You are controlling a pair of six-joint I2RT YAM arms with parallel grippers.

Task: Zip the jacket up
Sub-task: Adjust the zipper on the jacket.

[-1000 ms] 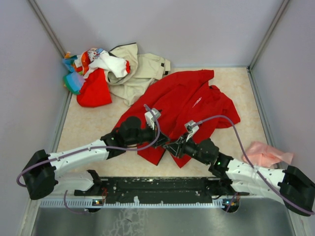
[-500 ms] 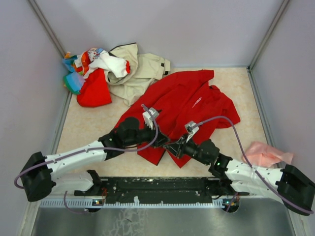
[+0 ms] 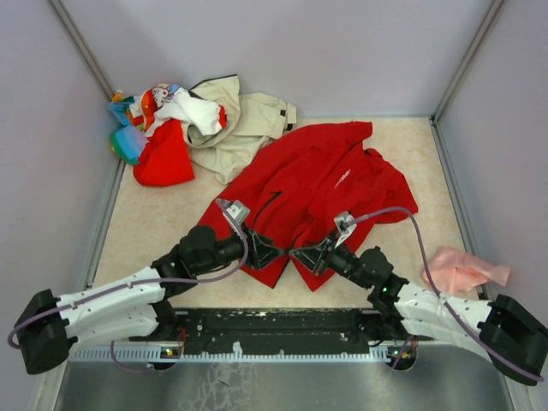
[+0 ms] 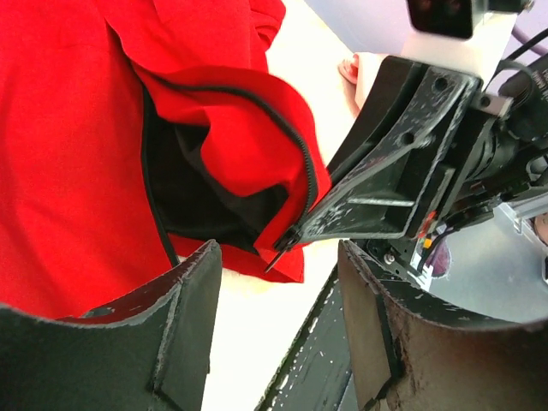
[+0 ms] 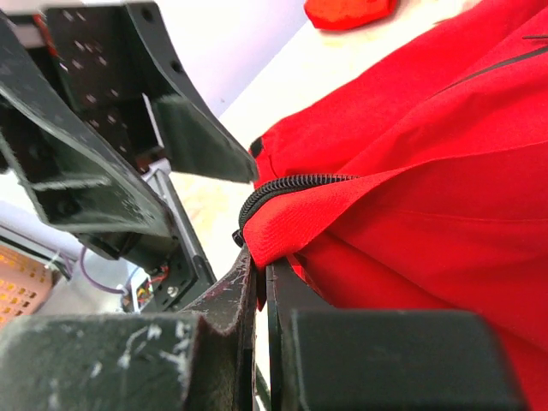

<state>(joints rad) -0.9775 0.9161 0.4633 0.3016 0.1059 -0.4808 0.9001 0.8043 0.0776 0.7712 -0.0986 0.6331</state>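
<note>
Red jacket [image 3: 325,171] lay spread mid-frame on the tabletop [image 3: 154,218] in the top view. I saw my right pincer [image 3: 296,251] clamped on the jacket's lower hem corner, beside the black zipper [image 4: 304,171]. My left pincer [image 3: 264,249] stood apart just left of it, gripping nothing.

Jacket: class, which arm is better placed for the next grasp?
Left, probably: the left gripper is open and empty, facing the zipper end; the right gripper is shut on the jacket.
</note>
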